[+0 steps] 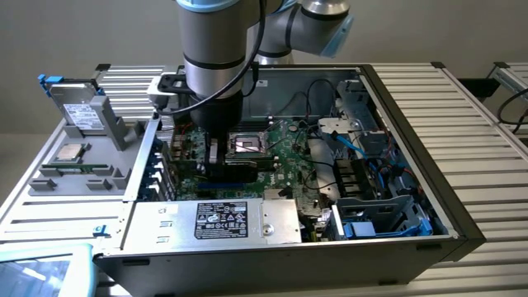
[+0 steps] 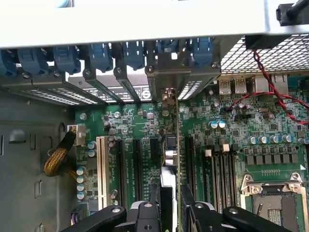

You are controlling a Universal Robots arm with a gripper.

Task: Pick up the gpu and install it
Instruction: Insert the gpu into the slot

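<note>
- The computer case point(image 1: 247, 266) lay open. The arm point(image 1: 212, 49) reached down into it at about nine o'clock from the case's middle in the exterior view, and its bulk hid the card from you there.
- The motherboard point(image 2: 130, 121) spread beneath the gripper, with the CPU socket point(image 1: 247, 145) at roughly three o'clock of the wrist in the exterior view.
- The gpu point(image 2: 169, 150) stood on edge over the long slots, its silver bracket point(image 2: 166, 72) up at the rear slot openings.
- You could judge the card light and stiff but fragile. Take it by the cooler and bare board, and keep any push straight, never twisting.
- The gripper point(image 2: 171, 215) was clamped on the gpu, one of its fingers point(image 2: 145, 212) on each face.
- You could not tell whether the edge connector sat in a slot, because the card itself covered it.
</note>
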